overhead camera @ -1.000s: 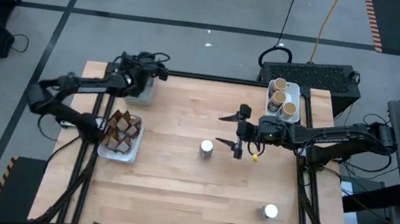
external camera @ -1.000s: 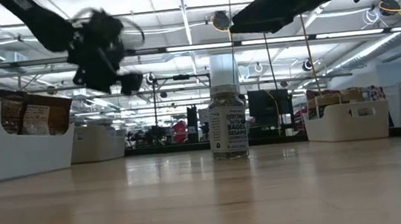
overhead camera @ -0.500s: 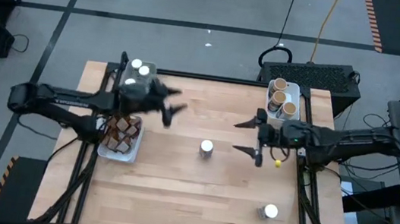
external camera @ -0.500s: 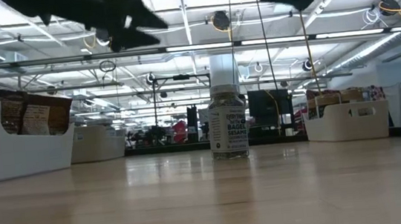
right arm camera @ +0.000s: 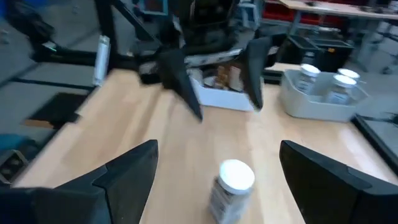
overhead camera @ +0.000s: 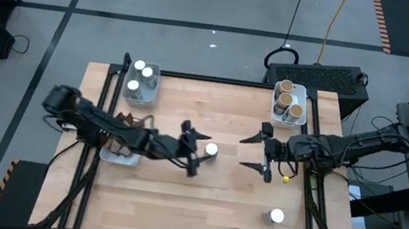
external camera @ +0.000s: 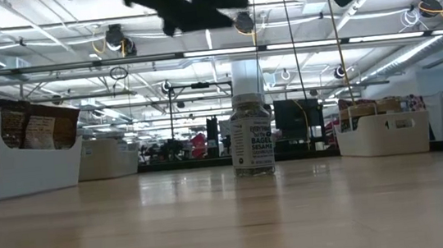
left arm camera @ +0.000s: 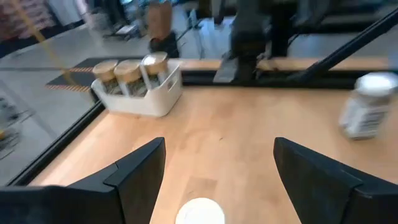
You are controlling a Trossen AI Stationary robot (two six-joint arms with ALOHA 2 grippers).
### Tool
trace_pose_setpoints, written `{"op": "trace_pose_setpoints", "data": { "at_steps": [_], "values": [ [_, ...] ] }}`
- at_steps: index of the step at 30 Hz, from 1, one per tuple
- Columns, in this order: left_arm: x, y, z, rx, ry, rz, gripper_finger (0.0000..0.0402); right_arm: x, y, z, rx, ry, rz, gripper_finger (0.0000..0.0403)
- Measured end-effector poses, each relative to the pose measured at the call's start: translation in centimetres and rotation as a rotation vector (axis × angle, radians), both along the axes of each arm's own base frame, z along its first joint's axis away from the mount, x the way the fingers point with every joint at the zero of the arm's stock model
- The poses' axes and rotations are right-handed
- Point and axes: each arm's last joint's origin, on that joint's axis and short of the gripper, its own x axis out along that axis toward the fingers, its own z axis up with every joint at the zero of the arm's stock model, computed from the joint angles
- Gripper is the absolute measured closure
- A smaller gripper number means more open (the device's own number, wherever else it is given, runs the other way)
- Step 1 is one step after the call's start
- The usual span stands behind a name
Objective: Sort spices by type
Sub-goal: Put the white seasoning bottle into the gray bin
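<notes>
Spices: mostly sorted, two white-lidded jars loose on table [overhead camera: 177,213].
Near jar [overhead camera: 276,215]: alone by front right edge, untouched.
Mid jar [overhead camera: 211,150]: upright at centre, between both grippers.
Left gripper [overhead camera: 193,147]: part open, empty, just beside mid jar.
Right gripper [overhead camera: 256,154]: wide open, empty, near.
Packets tray [overhead camera: 123,157]: left, filled.
White-lid tray [overhead camera: 138,97]: far left, three jars.
Cork tray [overhead camera: 288,118]: far right, three jars.
</notes>
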Motion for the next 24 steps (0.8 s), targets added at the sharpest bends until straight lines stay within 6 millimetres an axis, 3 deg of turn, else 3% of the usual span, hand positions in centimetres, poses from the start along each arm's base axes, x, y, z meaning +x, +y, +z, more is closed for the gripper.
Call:
{"op": "trace_pose_setpoints", "data": {
  "at_steps": [4,9,16,24],
  "values": [
    [2.6,-0.2,-1.9,0.037,0.048,0.090,0.0100,-0.4,0.0,-0.5,-0.036,0.054,-0.030,0.0083],
    [4.3,0.2,-3.8,-0.031,0.055,0.168,0.0100,-0.8,0.0,-0.8,-0.046,0.102,-0.028,0.0083],
    [5.0,0.9,-5.8,-0.115,0.078,0.220,0.0074,-0.9,-0.1,-1.0,-0.054,0.125,-0.029,0.0083],
    [5.0,1.1,-6.1,-0.153,0.084,0.241,0.0016,-0.9,0.0,-1.0,-0.055,0.122,-0.028,0.0083]
  ]
}}
